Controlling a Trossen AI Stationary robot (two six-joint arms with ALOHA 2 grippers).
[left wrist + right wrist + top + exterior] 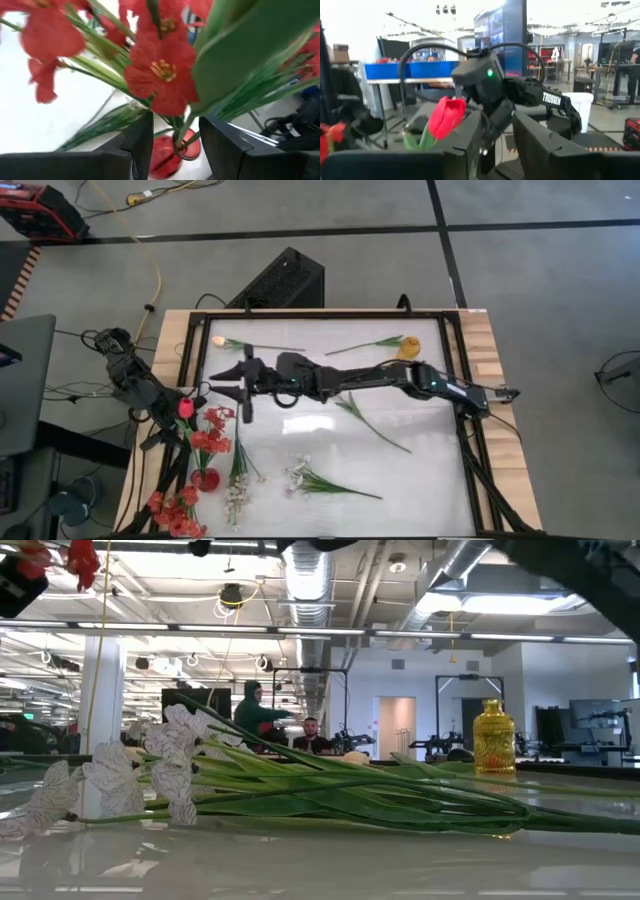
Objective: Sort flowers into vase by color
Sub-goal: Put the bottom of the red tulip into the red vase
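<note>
My left gripper is part open around the red tulip's stem at the table's left edge, above the red vase already holding red blossoms. My right gripper hangs with fingers spread, just right of the tulip. The white spray lies nearer, toward the right.

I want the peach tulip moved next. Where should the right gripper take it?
Grip the peach tulip mid-stem, bringing the right gripper straight down with its fingers across the stem. It lies flat, and the thin bare stem runs sideways from the blossom.
</note>
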